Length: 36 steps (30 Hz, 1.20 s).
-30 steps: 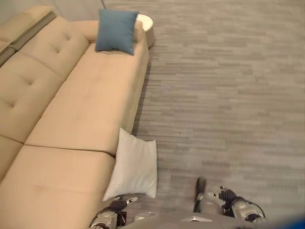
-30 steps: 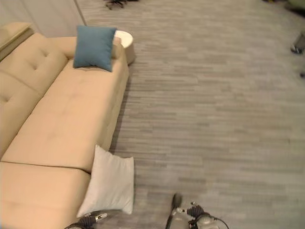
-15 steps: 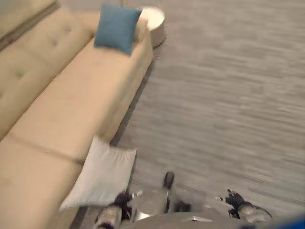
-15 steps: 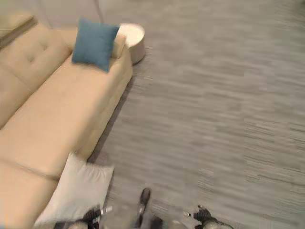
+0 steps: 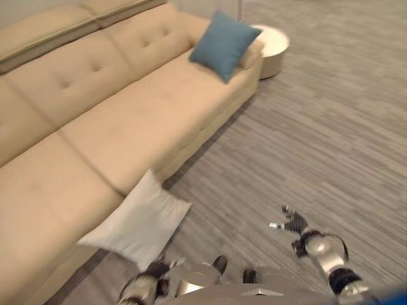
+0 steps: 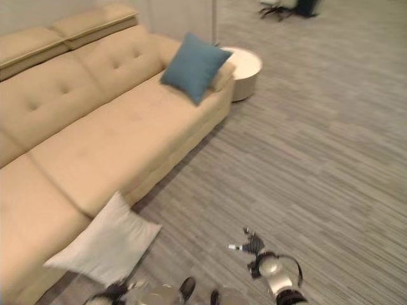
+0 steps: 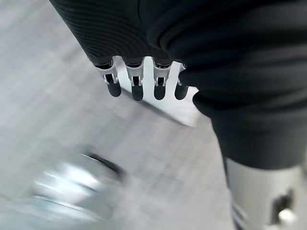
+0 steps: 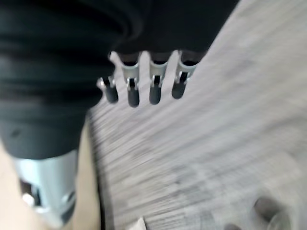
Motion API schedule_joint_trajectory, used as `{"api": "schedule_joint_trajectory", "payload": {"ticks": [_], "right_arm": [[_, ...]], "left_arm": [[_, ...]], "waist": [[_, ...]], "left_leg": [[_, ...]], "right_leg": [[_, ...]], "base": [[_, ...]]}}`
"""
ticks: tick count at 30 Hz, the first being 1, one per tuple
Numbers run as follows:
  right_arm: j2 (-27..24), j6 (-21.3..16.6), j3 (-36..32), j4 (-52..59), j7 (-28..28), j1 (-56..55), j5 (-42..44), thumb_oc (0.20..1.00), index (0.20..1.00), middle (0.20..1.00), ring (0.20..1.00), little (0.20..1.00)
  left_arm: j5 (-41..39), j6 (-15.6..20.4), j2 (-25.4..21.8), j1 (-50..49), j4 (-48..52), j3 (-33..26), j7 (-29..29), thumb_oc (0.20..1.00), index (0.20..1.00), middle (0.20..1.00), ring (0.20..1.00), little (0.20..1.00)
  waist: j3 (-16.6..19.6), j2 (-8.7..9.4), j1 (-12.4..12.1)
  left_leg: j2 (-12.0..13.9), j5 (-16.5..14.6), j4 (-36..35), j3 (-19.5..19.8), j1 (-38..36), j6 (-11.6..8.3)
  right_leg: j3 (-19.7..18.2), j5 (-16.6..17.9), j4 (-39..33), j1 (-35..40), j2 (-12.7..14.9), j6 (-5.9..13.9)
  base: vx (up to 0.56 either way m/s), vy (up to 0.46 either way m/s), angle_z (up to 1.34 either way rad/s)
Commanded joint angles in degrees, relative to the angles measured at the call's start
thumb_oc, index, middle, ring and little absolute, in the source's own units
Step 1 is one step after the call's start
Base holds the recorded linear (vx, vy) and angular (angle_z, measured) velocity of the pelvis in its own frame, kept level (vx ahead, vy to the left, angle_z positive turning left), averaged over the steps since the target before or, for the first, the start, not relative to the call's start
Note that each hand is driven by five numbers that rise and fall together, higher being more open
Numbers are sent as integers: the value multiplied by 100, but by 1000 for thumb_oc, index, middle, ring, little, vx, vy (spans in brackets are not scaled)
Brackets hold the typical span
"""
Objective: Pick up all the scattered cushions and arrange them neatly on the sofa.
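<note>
Okay, I see the pale grey square cushion (image 5: 137, 220) leaning against the front of the long beige fabric sofa (image 5: 121, 121), just ahead of my left hand (image 5: 154, 271), whose fingers hang loose, holding nothing. My right hand (image 5: 291, 222) hovers over the grey plank floor (image 5: 331, 127), fingers spread. A blue cushion (image 5: 224, 37) sits far ahead.

Beige sofa (image 5: 127, 114), blue cushion (image 5: 224, 44), seemingly white cushion (image 5: 137, 221), grey striped floor (image 5: 331, 140).
</note>
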<state>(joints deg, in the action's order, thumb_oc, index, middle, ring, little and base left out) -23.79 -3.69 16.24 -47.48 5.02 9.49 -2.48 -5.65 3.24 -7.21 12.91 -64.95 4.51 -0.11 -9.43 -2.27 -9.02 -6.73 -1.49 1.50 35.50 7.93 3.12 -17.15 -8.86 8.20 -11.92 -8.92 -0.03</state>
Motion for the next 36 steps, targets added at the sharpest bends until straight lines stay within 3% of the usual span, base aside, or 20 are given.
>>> {"api": "schedule_joint_trajectory", "payload": {"ticks": [1,5,6,7,9,10,11,15,16,19,20,21,22,23,26,28,31,32,33,36], "right_arm": [[149,-53,-136,-882,167,72,-244,1000,1000,1000,1000,1000],[571,-42,12,-719,218,-344,-624,1000,1000,1000,1000,1000],[610,-17,-14,-841,345,-273,-706,1000,1000,1000,1000,1000],[611,-18,-14,-843,345,-268,-706,1000,1000,1000,1000,1000],[568,-15,-75,-1060,421,-216,-720,1000,1000,1000,1000,1000],[538,-4,-203,-1438,491,-181,-701,1000,1000,1000,1000,1000],[528,17,-230,-1644,538,-154,-694,1000,1000,1000,1000,1000],[638,109,-191,-2130,622,-40,-704,1000,1000,1000,1000,1000],[-1560,135,-988,-1974,-173,-690,-59,1000,1000,1000,1000,1000],[-1006,-179,-883,-1081,-658,-494,689,1000,1000,1000,1000,1000],[34,-15,-1100,-2328,-347,-567,565,1000,1000,1000,1000,1000],[205,-160,-1108,-2314,-304,-636,507,1000,1000,1000,1000,1000],[188,-173,-1181,-698,-927,-694,720,1000,1000,1000,1000,1000],[537,-122,-1199,-2201,-415,-521,467,1000,1000,1000,1000,1000],[570,132,-1057,-2322,-323,-446,280,1000,1000,1000,1000,1000],[60,-427,-583,-725,-27,43,45,1000,1000,1000,1000,1000],[51,-357,-648,179,39,-50,-31,1000,1000,1000,1000,1000],[59,-440,-640,616,34,-234,-214,1000,1000,1000,1000,1000],[652,-129,-455,-561,-544,-864,-210,1000,1000,1000,1000,1000],[506,-27,-418,-564,-662,-863,-216,1000,1000,1000,1000,1000]], "left_arm": [[-193,78,-121,-556,-159,-48,112,1000,1000,1000,1000,1000],[-402,133,78,-477,-205,-173,209,1000,1000,1000,1000,1000],[-374,119,174,-373,-388,-127,250,1000,1000,1000,1000,1000],[-374,119,173,-369,-389,-128,250,1000,1000,1000,1000,1000],[-256,86,165,-405,-519,-87,260,1000,1000,1000,1000,1000],[-133,83,130,-477,-624,-35,255,1000,1000,1000,1000,1000],[-75,84,110,-520,-648,-34,258,1000,1000,1000,1000,1000],[158,52,66,-724,-802,-34,299,1000,1000,1000,1000,1000],[29,134,-291,-1127,-649,-138,175,1000,1000,1000,1000,1000],[63,49,-386,-1229,-494,-109,106,1000,1000,1000,1000,1000],[136,8,-317,-1036,-689,-124,-2,1000,1000,1000,1000,1000],[143,18,-286,-1005,-773,-206,-12,1000,1000,1000,1000,1000],[91,60,-331,-1102,-782,-253,-18,1000,1000,1000,1000,1000],[173,2,-347,-983,-834,-230,-42,1000,1000,1000,1000,1000],[125,22,-296,-920,-843,-236,-25,1000,1000,1000,1000,1000],[176,43,-355,-1060,-765,-234,-35,1000,1000,1000,1000,1000],[147,55,-304,-1126,-669,-285,13,1000,1000,1000,1000,1000],[57,47,-235,-1021,-612,-363,59,1000,1000,1000,1000,1000],[-2,68,-252,-811,-555,-254,64,1000,1000,1000,1000,1000],[-23,114,-298,-873,-541,-302,57,1000,1000,1000,1000,1000]], "waist": [[157,113,-29],[51,127,67],[-64,127,236],[-50,130,245],[-13,160,366],[66,189,444],[117,191,450],[253,203,353],[397,368,346],[374,366,269],[366,340,224],[366,306,219],[323,255,255],[343,218,221],[392,244,314],[374,202,278],[281,182,350],[194,182,536],[124,325,599],[147,384,608]], "left_leg": [[-415,512,-428,-473,-652,-272],[-562,463,-44,-381,-114,-450],[-420,185,284,-1369,321,-405],[-426,198,285,-1362,345,-406],[-137,59,376,-2332,424,-336],[104,-30,418,-3058,354,-323],[170,-69,326,-3157,254,-324],[123,21,-38,-2789,-45,-264],[146,41,-141,-2680,-216,-259],[130,94,-167,-2704,-285,-204],[129,35,-212,-2655,-383,-144],[152,37,-195,-2679,-391,-144],[182,57,-178,-2701,-432,-110],[178,139,-142,-2526,-480,-110],[179,178,-190,-2386,-592,-129],[192,191,-275,-2277,-744,-105],[187,142,-334,-2195,-858,-82],[162,84,-342,-2029,-989,-69],[142,19,-405,-1847,-1122,-117],[149,22,-389,-1830,-1109,-136]], "right_leg": [[903,1819,-547,233,722,318],[1077,1679,-788,422,775,130],[1470,1635,-838,462,1029,125],[1477,1643,-841,443,1034,129],[1918,1652,-982,531,1240,196],[2292,1641,-1099,659,1379,249],[2420,1614,-1168,757,1398,258],[2513,1456,-1044,971,1345,205],[2583,1333,-969,1091,1314,174],[2533,1277,-768,1064,1332,164],[2565,1199,-376,988,1383,149],[2597,1212,-142,899,1434,184],[2508,1245,215,741,1436,194],[2397,1354,521,591,1361,244],[2108,1399,450,461,1222,252],[1899,1389,191,357,1103,241],[1756,1627,-135,18,1074,316],[1475,1810,-317,-328,992,374],[1273,1880,-473,-259,951,382],[1301,1914,-597,-133,1000,350]], "base": [[-58,-153,311],[-96,-69,144],[-113,19,149],[-135,18,166],[-15,-1,150],[69,3,126],[145,16,181],[192,43,127],[181,9,-13],[89,106,-7],[48,135,-34],[68,198,-21],[103,142,9],[101,91,12],[134,3,7],[166,-21,23],[133,-32,-9],[194,-152,25],[189,-150,61],[50,-116,98]]}}
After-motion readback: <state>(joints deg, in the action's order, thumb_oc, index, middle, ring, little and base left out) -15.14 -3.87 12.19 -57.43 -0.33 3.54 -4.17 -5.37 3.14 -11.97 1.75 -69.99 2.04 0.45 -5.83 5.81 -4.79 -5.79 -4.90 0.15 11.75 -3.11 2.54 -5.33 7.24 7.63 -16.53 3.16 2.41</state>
